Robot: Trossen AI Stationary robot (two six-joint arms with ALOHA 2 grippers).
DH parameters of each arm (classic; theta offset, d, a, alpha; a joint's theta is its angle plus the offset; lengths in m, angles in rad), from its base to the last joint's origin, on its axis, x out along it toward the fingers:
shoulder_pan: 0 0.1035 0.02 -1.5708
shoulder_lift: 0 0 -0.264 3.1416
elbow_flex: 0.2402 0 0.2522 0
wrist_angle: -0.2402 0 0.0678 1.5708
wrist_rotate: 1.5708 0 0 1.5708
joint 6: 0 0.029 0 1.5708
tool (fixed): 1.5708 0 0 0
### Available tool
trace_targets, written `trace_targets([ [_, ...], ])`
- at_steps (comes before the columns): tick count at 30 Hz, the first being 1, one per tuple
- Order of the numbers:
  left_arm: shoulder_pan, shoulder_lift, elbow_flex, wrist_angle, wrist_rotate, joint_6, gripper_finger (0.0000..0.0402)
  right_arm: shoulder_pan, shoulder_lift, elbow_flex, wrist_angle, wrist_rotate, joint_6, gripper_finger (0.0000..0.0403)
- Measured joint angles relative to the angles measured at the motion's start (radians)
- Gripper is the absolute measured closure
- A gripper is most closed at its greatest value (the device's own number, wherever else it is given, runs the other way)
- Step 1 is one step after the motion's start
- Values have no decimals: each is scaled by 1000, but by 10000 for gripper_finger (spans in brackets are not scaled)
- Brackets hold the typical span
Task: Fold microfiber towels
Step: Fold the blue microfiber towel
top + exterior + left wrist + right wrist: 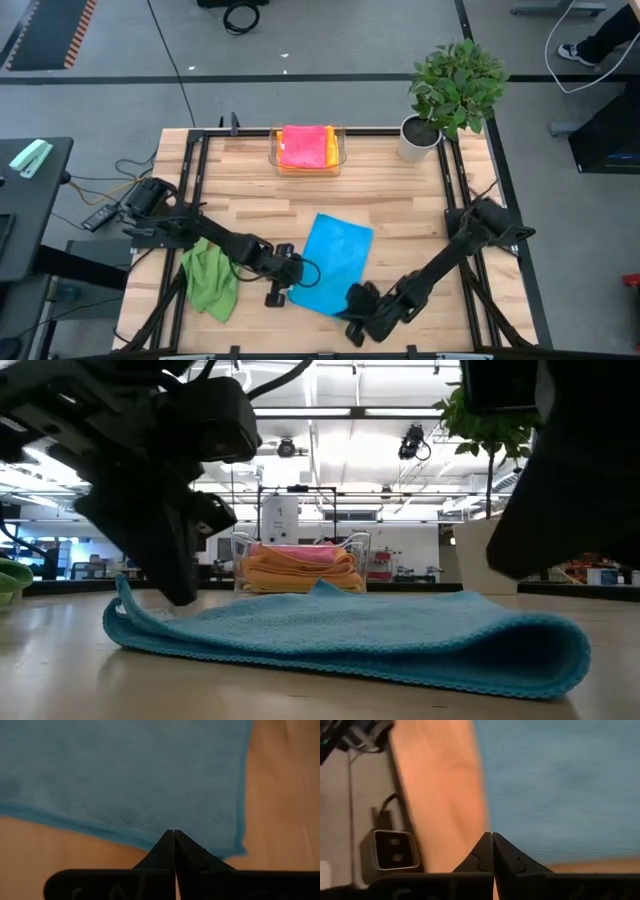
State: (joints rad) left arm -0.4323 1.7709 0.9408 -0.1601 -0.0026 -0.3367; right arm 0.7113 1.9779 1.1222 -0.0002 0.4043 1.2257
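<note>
Inspecting the desk (400, 200), I found one blue towel (335, 262) lying near the front edge, apparently folded once, with a rounded doubled edge visible in the low view. Both arms were at its near corners. The left gripper (283, 290) sat at the towel's front-left corner, its fingers (165, 851) pressed together with their tips at the hem, but it was empty, just above that edge. The right gripper (357, 312) sat at the front-right corner, its fingers (485, 851) likewise closed tip to tip over the blue edge; whether cloth was actually caught between them could not be confirmed. A green towel (210, 278) lay crumpled and unfolded at the front-left of the desk, beside the left arm. At the back, a clear tray (341, 152) held folded towels, pink (303, 145) and yellow-orange (330, 146) among them. A potted plant (452, 95) stood at the back right. In my judgement the task was partly done: some towels stored, the blue one mid-fold, the green one untouched.
</note>
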Motion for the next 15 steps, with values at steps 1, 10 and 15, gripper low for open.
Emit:
trace_targets([
  [1,-1,0,-1,-6,6,0,398,4,25,27,-2,-9,0,401],
  [10,-28,0,1,-7,7,1,398,26,124,91,-33,-39,73,401],
  [15,-58,-1,3,22,8,-20,393,23,105,93,-96,-123,72,401],
])
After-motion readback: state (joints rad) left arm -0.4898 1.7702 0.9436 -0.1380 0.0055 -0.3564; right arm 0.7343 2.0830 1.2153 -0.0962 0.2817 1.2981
